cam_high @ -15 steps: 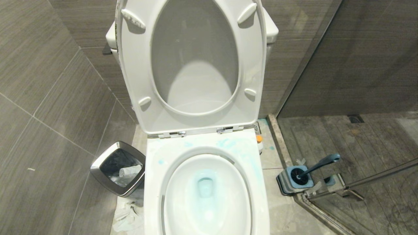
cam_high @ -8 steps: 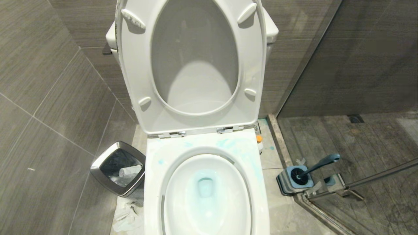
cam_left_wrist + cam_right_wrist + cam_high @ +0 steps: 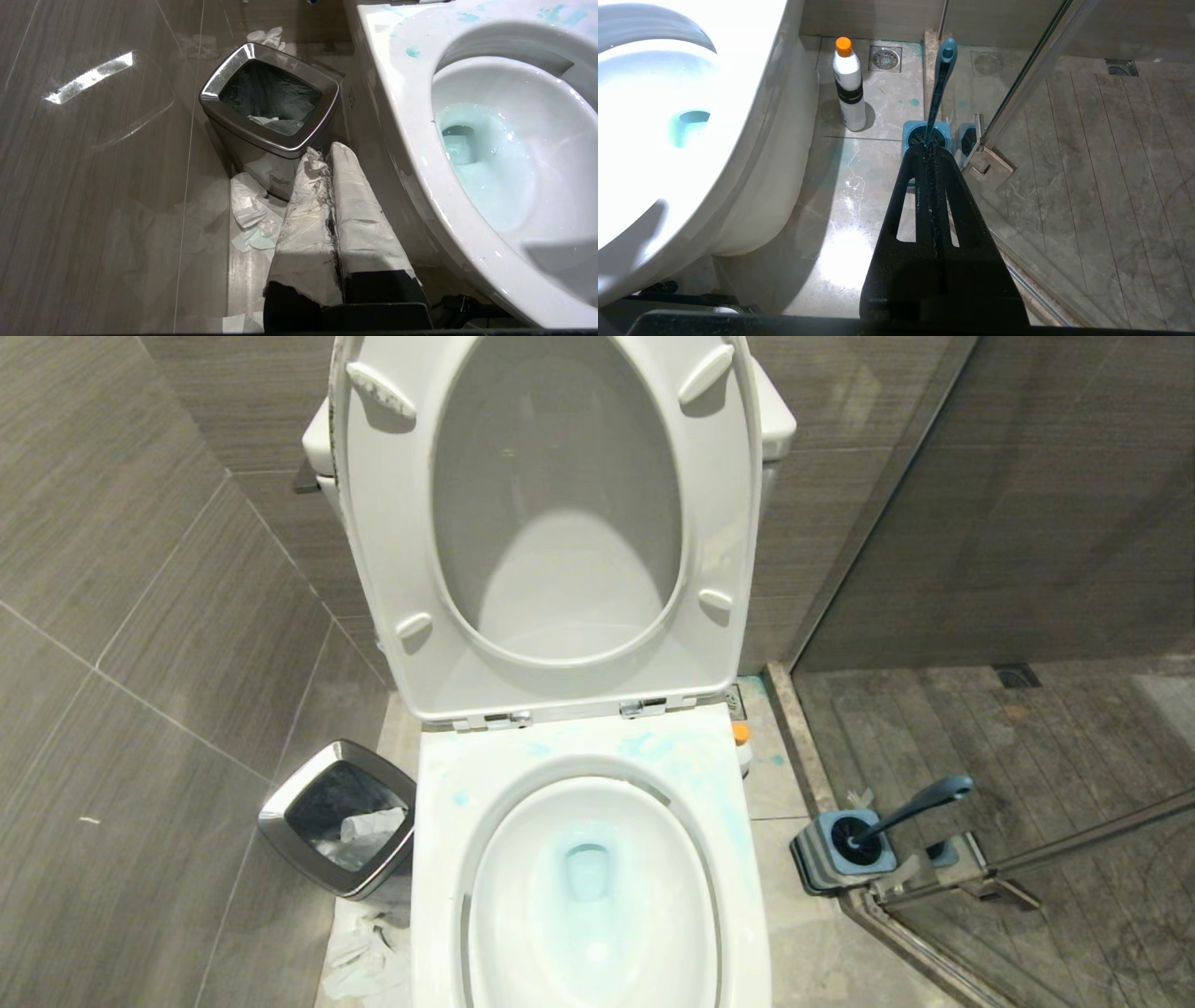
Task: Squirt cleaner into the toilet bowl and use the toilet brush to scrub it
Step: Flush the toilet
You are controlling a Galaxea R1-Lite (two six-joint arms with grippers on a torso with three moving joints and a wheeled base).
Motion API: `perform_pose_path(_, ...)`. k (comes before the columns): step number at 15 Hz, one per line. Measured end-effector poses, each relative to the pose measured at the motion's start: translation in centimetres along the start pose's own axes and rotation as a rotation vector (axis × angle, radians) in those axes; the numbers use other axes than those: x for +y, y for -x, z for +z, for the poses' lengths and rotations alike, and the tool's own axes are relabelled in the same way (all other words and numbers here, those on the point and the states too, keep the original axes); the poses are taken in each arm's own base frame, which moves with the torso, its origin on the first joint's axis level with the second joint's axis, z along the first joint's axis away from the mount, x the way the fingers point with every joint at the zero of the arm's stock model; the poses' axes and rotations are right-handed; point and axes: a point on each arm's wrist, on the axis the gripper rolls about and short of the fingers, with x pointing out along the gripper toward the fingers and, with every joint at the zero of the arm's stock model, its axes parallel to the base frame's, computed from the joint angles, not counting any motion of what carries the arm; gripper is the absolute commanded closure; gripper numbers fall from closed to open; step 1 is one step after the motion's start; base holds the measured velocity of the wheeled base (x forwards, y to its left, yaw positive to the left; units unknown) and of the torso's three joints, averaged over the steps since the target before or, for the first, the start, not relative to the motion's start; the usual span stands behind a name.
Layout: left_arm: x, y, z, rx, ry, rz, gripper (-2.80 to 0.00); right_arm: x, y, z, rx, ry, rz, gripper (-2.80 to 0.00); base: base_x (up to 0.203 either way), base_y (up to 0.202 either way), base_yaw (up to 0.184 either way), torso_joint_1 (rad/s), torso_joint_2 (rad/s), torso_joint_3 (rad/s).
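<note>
Steel, square and single, one waste bin (image 3: 338, 819) stands on the floor at the far left, just beside the toilet, with crumpled paper (image 3: 359, 959) strewn on the tiles in front of it. Near the bin in the left wrist view is the left tool (image 3: 327, 158), its two paper-wrapped fingers pressed flat together with nothing between them. Next comes the one toilet bowl (image 3: 439, 859), its seat and lid (image 3: 551, 700) both raised upright against the wall. Pale blue cleaner (image 3: 672, 747) is smeared across the back of the broad rim, with a dab on the rim's left side, and it tints the water at the bottom of the basin. To the right of the bowl one white bottle (image 3: 849, 88) with an orange cap stands upright on the floor. Farther right, one toilet brush (image 3: 920, 803) sits head-down in its square blue holder (image 3: 822, 859) beside the glass shower door (image 3: 1074, 840), its handle leaning up and away; a second blue shape next to it appears to be its reflection in the glass. In the right wrist view the right tool (image 3: 930, 151) points towards that holder, its two black fingers closed against each other and empty.
</note>
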Motion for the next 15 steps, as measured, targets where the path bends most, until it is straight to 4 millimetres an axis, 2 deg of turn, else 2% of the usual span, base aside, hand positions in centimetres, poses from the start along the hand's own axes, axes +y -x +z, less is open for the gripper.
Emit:
perform_pose_path(4,0.0,0.0,-0.01,0.001,0.002,-0.001,0.0,0.0,-0.01,-0.01,0.001,0.0,0.001,0.0,-0.068,0.0,0.0,0.002,0.0,0.002)
perform_pose_path(15,0.0,0.0,0.0,0.0,0.002,-0.001,0.0,0.0,-0.01,-0.01,0.001,0.0,0.001,0.0,-0.005,0.0,0.0,0.001,0.0,0.0)
